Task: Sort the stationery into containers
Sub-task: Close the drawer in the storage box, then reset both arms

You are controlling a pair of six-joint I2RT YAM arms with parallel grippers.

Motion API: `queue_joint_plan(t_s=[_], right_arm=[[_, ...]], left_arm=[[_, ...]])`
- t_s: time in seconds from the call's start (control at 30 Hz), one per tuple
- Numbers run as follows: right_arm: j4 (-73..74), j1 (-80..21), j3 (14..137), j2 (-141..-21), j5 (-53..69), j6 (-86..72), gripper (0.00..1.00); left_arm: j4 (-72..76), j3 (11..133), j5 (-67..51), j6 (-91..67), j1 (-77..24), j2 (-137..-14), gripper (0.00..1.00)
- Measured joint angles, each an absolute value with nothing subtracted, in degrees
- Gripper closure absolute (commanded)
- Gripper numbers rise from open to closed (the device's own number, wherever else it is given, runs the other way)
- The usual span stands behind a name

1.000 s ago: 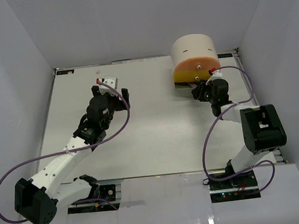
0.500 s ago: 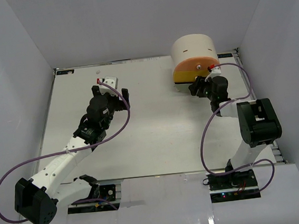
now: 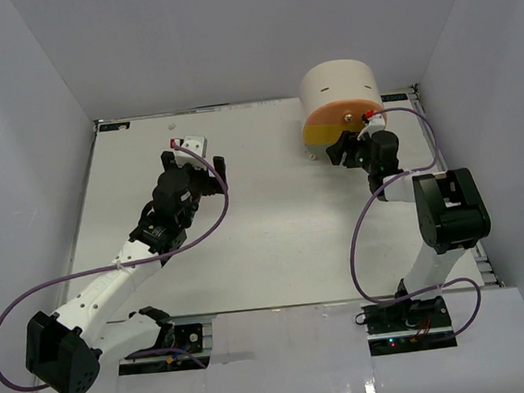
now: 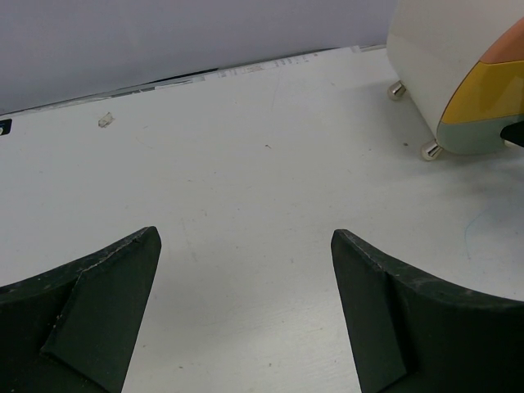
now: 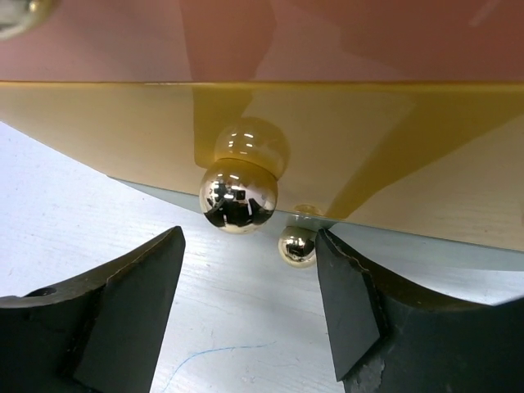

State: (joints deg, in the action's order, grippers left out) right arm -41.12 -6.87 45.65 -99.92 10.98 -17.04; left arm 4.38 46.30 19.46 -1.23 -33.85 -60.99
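The containers are three stacked drawers in a round cream organiser (image 3: pixel 339 85) at the back right: peach-orange (image 3: pixel 342 114), yellow (image 3: pixel 323 136) and grey-green (image 5: pixel 458 260). All three fronts sit flush in the body. My right gripper (image 3: pixel 348 151) is open just in front of them. In the right wrist view its fingertips (image 5: pixel 250 236) flank the yellow drawer's gold knob (image 5: pixel 238 196) from below, and the smaller lower knob (image 5: pixel 296 246) sits by the right finger; neither knob is touched. My left gripper (image 3: pixel 193 160) is wide open over bare table (image 4: pixel 244 237). No stationery is in view.
In the left wrist view the organiser (image 4: pixel 430 57) stands on small metal feet (image 4: pixel 431 150) at the right. A tiny clear scrap (image 4: pixel 106 119) lies near the back edge. White walls close in the table on three sides. A faint blue pen line (image 5: pixel 205 356) marks the tabletop.
My right gripper has moved forward up to the drawer fronts and its jaws have spread wider. The lowest drawer, sticking out before, now sits flush. The left arm has not moved.
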Motion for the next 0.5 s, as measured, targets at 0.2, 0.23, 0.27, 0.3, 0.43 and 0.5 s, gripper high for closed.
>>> queue_joint_plan(t_s=[0.2,0.23,0.27,0.3,0.43,0.5], right_arm=[[-40.5,-6.9,45.1,-98.7,10.7,-16.1,0.23],[-39.7,-6.9,44.6,-97.5,10.6,-15.8,0.22],[-39.1,-6.8,43.9,-96.0,10.4,-15.5,0.21],[-38.1,-6.8,43.0,-94.0,10.3,-15.1,0.21],[-31.7,-6.8,40.2,-83.0,8.8,-13.9,0.18],[-27.6,-6.8,39.8,-76.5,7.7,-13.6,0.18]], left_arm=[[4.4,46.3,19.5,-1.2,-33.8,-61.0,0.04],[4.4,46.3,19.5,-1.2,-33.8,-61.0,0.04],[4.4,46.3,19.5,-1.2,-33.8,-61.0,0.04],[4.4,46.3,19.5,-1.2,-33.8,-61.0,0.04],[4.3,46.3,19.5,-1.3,-33.8,-60.9,0.04],[4.2,46.3,19.4,-1.5,-33.8,-60.9,0.04]])
